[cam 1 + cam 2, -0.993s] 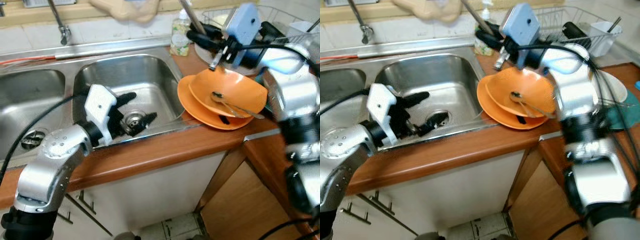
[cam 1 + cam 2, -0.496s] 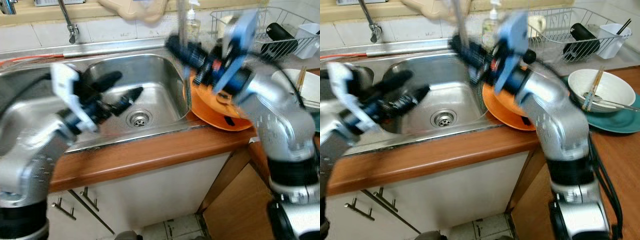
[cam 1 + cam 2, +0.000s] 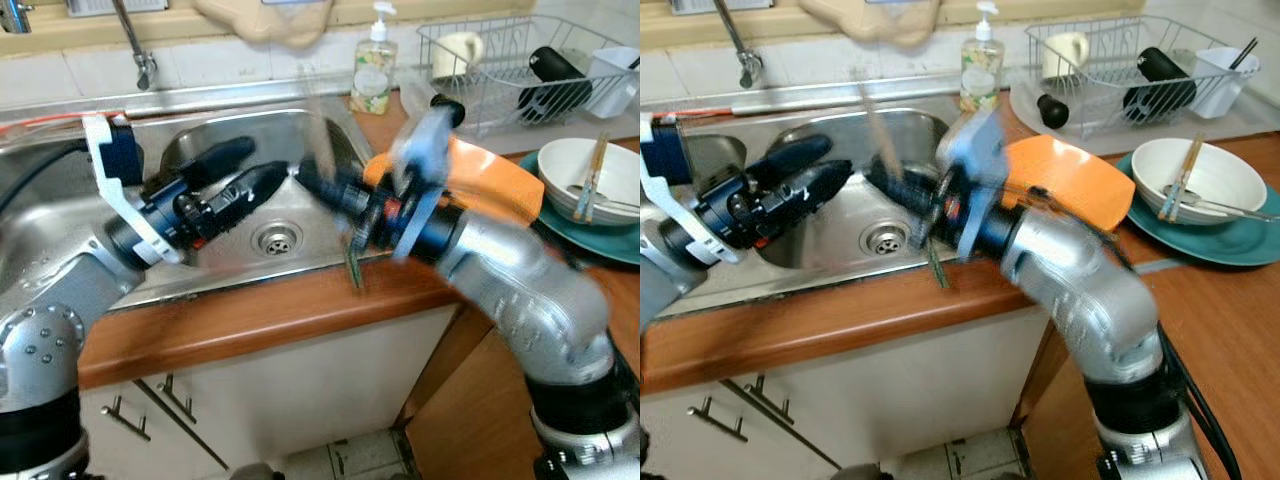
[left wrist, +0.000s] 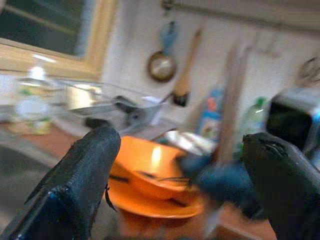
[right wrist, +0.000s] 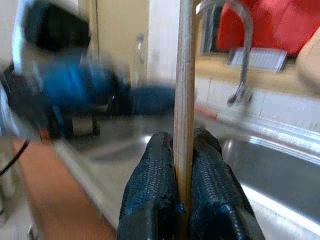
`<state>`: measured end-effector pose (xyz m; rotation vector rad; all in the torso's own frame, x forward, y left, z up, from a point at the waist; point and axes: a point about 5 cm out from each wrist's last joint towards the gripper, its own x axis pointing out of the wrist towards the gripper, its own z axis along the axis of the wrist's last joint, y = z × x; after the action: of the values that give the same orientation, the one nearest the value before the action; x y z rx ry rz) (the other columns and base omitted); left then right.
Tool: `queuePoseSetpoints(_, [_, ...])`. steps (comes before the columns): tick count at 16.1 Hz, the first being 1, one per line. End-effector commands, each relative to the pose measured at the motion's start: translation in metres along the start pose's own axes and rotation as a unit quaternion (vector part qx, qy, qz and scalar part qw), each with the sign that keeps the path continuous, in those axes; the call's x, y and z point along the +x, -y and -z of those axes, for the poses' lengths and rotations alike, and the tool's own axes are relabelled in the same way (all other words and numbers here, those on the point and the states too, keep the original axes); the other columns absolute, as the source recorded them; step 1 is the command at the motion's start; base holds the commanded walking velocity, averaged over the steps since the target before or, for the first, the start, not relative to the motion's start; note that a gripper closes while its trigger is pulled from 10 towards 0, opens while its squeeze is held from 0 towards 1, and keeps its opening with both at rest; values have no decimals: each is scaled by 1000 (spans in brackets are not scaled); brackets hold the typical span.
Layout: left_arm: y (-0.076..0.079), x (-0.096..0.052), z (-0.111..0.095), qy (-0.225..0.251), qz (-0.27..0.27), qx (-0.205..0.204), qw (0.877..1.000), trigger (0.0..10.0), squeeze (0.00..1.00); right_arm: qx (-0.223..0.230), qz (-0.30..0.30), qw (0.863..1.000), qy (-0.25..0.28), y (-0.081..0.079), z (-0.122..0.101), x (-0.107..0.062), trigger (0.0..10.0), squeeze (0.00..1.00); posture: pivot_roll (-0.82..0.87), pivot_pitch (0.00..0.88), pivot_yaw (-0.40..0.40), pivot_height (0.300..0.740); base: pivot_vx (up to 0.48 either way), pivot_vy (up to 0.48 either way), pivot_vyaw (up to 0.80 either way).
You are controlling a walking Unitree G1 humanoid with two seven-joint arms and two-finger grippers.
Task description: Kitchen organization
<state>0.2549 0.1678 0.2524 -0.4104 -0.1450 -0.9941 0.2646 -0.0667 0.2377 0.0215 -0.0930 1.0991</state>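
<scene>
The right gripper (image 5: 184, 165) is pinching a wooden stick (image 5: 185, 75) upright over the sink (image 3: 300, 215). The left gripper (image 3: 245, 170), fingers spread wide, is facing it from just beside, the stick's long axis crossing its gap.

We face a sink (image 3: 300, 215) set in a counter (image 3: 250, 310). Behind it stand a faucet (image 3: 135, 45) and, to the right, a soap bottle (image 3: 373, 72). Right of the sink sit stacked plates (image 3: 1070, 180). Farther right, a bowl (image 3: 1200, 170) rests on a plate (image 3: 1240, 240), with a dish rack (image 3: 1120, 60) behind them.
</scene>
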Motion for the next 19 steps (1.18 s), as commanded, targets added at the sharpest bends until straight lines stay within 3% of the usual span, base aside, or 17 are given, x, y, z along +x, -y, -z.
queuePoseSetpoints(1, [4, 4, -4, 8, 16, -6, 1000, 10000, 0, -9, -16, 1000, -10, -7, 1, 1, 0, 0, 25, 0, 55, 740, 0, 0, 0])
queuePoseSetpoints(2, [6, 8, 1, -3, 27, -14, 1000, 4824, 0, -9, -33, 999, -16, -11, 3, 4, 0, 0, 39, 0, 51, 740, 0, 0, 0])
queuePoseSetpoints(3, [8, 10, 5, -13, 33, -15, 999, 3020, 0, -7, -38, 999, -16, -13, 3, 5, 0, 0, 39, 0, 51, 740, 0, 0, 0])
queuePoseSetpoints(5, [10, 12, 9, -19, 38, -23, 999, 1529, 0, -7, -49, 999, -12, -16, 2, 8, 0, 0, 39, 0, 52, 740, 0, 0, 0])
queuePoseSetpoints(6, [11, 13, 9, -18, 41, -26, 999, 0, 0, -7, -52, 999, -11, -17, 2, 9, 0, 0, 41, 0, 52, 740, 0, 0, 0])
queuePoseSetpoints(19, [12, 13, 7, 9, 38, -32, 999, 0, 0, 6, -74, 997, -6, -21, 4, 13, 0, 0, 52, 0, 47, 740, 0, 0, 0])
